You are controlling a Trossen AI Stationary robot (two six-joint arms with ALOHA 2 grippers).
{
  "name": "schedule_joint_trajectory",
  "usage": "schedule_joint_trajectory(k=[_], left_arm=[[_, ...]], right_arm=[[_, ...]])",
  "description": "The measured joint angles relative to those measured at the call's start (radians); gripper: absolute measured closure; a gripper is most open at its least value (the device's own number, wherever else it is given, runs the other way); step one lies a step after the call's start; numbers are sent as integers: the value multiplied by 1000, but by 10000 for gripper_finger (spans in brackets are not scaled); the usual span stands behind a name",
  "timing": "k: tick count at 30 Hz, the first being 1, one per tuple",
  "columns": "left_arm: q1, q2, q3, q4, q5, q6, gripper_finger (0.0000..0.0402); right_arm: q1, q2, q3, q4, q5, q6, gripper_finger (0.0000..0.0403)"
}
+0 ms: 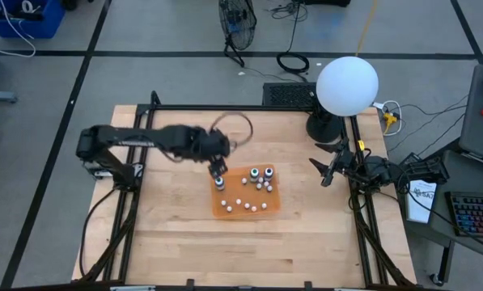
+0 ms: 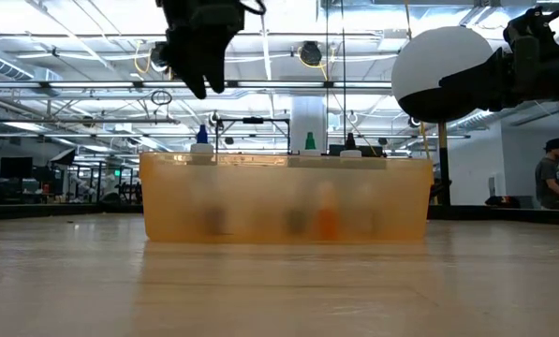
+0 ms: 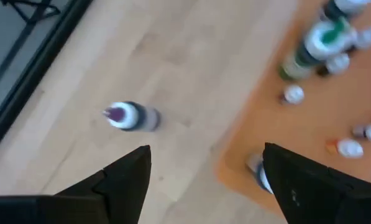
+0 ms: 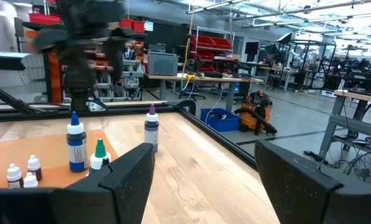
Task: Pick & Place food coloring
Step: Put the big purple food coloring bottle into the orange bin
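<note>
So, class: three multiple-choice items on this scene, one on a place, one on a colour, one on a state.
1. Where does the purple-topped bottle stand?
A. in the tray
B. on the bare table beside the tray
C. between the left gripper's fingers

2. What colour is the tray?
A. orange
B. blue
C. white

3. How is the left gripper?
A. shut on the blue bottle
B. shut on a white ball
C. open, holding nothing

Key:
1 B: the purple-topped bottle stands on the table, off the tray.
2 A: the tray's walls and floor are orange.
3 C: the left gripper has its fingers spread around nothing.

The right gripper waits by the table's right edge.
</note>
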Motion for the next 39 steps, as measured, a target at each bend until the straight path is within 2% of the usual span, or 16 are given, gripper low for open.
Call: schedule_joint_trajectory(k=[4, 9, 15, 20, 33, 39], left_arm=[[128, -31, 0, -22, 76, 35, 106], [286, -1, 0, -29, 127, 105, 120], [382, 69, -1, -4, 176, 180, 125], [400, 152, -1, 3, 234, 234, 120], [398, 315, -1, 5, 235, 256, 125], [399, 333, -1, 0, 224, 262, 157]], right_arm=[[0, 0, 0, 0, -1, 0, 140], [0, 0, 0, 0, -2, 0, 140], [0, 0, 0, 0, -2, 0, 140], [0, 2, -1, 2, -1, 0, 140], [0, 3, -23, 18, -1, -3, 140], [0, 3, -25, 17, 0, -3, 140]])
